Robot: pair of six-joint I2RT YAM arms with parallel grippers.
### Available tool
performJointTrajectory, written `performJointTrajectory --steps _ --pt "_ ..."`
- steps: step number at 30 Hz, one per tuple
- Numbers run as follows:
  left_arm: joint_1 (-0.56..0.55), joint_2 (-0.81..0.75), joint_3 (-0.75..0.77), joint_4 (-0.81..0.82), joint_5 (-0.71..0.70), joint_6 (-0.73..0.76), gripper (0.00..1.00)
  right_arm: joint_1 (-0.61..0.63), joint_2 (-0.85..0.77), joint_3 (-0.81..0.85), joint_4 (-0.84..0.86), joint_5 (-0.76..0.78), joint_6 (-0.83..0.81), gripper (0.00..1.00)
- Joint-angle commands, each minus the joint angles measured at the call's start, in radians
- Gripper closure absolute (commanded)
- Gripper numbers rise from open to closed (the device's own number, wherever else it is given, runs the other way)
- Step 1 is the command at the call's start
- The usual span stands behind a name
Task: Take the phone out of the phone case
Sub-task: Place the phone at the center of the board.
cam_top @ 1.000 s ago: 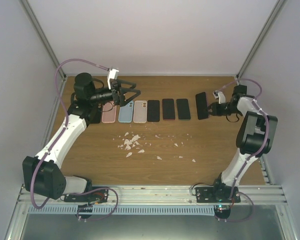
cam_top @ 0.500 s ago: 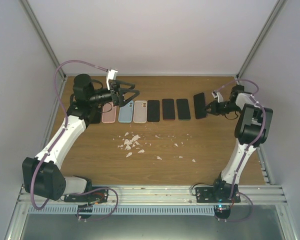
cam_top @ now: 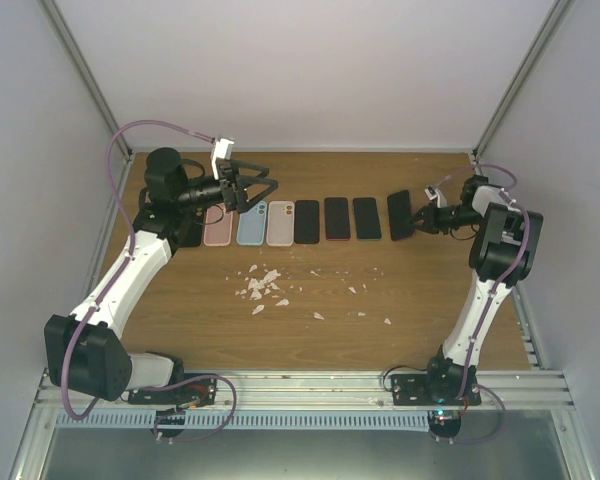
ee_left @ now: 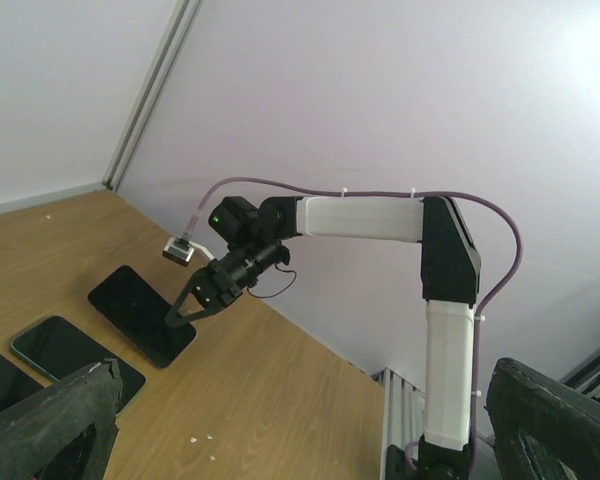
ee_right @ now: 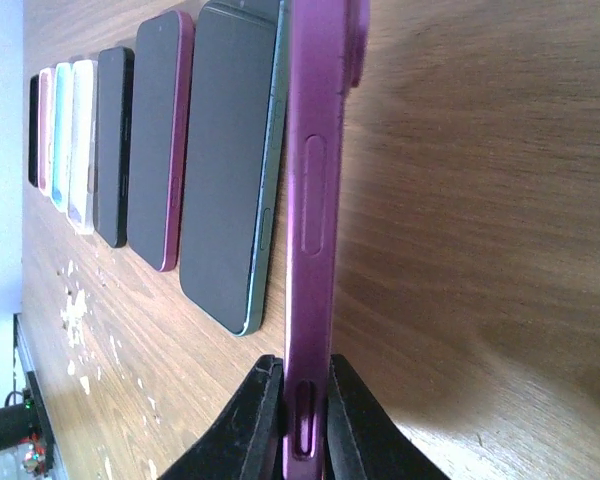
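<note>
The right tool [ee_right: 305, 400] is clamped shut on one long side of the purple-cased phone [ee_right: 315, 180], one finger against each face, so the wrist view sees the case edge-on with its side button showing. This phone sits at the right end of a row of phones on the wooden surface [cam_top: 430, 300], just beside a green-edged phone [ee_right: 230, 170]; whether its far end touches the wood cannot be told. The left tool [cam_top: 258, 190] hangs above the pastel cases [cam_top: 250, 224] at the row's left end, jaws spread wide and holding nothing. White crumbs [cam_top: 265, 285] lie nearer the arms.
</note>
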Motion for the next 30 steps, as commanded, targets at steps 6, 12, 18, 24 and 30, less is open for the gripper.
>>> performJointTrajectory --steps 6,12,18,24,30 --pt "0.009 -0.022 -0.015 0.053 -0.015 -0.008 0.01 -0.017 0.042 0.055 -0.024 -0.069 -0.009 0.83" --pt "0.008 -0.015 -0.012 0.055 -0.014 -0.011 0.01 -0.017 0.041 0.06 -0.027 -0.069 -0.003 0.75" --pt "0.008 -0.008 -0.014 0.065 -0.013 -0.02 0.01 -0.017 0.027 0.042 -0.023 -0.054 -0.008 0.71" --pt "0.009 -0.006 -0.011 0.066 -0.013 -0.023 0.01 -0.017 0.011 0.018 0.0 -0.028 -0.001 0.66" --pt "0.009 -0.005 -0.01 0.063 -0.015 -0.025 0.01 -0.018 -0.011 -0.002 0.042 -0.005 0.016 0.59"
